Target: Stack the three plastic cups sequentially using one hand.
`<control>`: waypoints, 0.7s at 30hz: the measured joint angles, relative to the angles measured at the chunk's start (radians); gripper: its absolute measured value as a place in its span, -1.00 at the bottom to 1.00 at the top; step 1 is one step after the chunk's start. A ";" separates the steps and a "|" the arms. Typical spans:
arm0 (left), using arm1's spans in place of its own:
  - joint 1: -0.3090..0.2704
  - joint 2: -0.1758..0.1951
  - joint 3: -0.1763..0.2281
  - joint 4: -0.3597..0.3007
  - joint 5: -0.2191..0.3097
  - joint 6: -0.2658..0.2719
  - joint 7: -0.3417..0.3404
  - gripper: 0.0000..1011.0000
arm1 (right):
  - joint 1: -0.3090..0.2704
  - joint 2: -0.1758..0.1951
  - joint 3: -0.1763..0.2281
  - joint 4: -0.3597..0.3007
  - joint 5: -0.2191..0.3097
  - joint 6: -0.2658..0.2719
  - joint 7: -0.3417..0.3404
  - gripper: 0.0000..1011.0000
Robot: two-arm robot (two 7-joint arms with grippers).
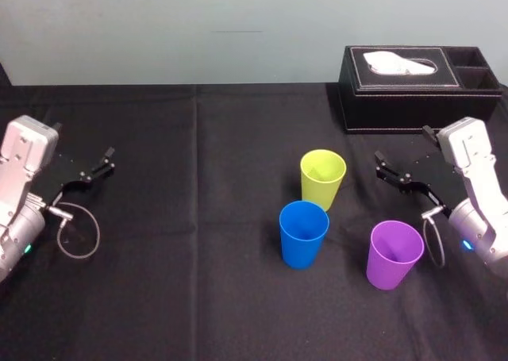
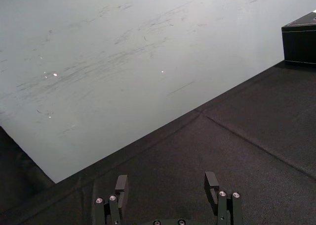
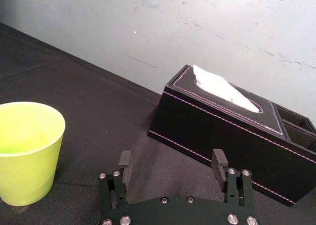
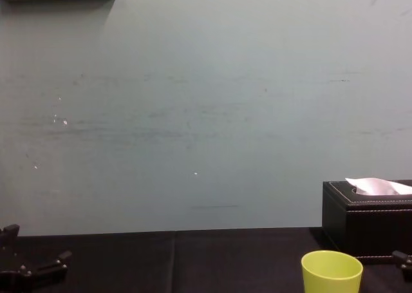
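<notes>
Beside the lime-green cup (image 1: 323, 177), the right hand (image 1: 382, 167) hovers wide open, empty.

A black tissue box (image 1: 421, 87) on a dark table (image 1: 198, 218)
The box sits at the far right, close to the pale wall (image 1: 198, 28). A white tissue (image 1: 397, 62) pokes out of its top.

We seem to be in a plain lab or test room: a table under black cloth (image 1: 198, 242) stands against a scuffed pale wall (image 4: 193, 113), and a black leather tissue box (image 1: 397, 107) sits at its far edge.
</notes>
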 joint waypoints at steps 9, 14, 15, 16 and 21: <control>0.000 0.000 0.000 0.000 0.000 0.000 0.000 1.00 | 0.000 0.000 0.000 0.000 0.000 0.000 0.000 0.98; 0.000 0.000 0.000 0.000 0.000 0.000 0.000 1.00 | 0.000 0.000 0.000 0.000 0.000 0.000 0.000 0.98; 0.000 0.000 0.000 0.000 0.000 0.000 0.000 1.00 | 0.000 0.000 0.000 0.000 0.000 0.000 0.000 0.98; 0.000 0.000 0.000 0.000 0.000 0.000 0.000 1.00 | 0.000 0.000 0.000 0.000 0.000 0.000 0.000 0.98; 0.000 0.000 0.000 0.000 0.000 0.000 0.000 1.00 | 0.000 0.000 0.000 0.000 0.000 0.000 0.000 0.98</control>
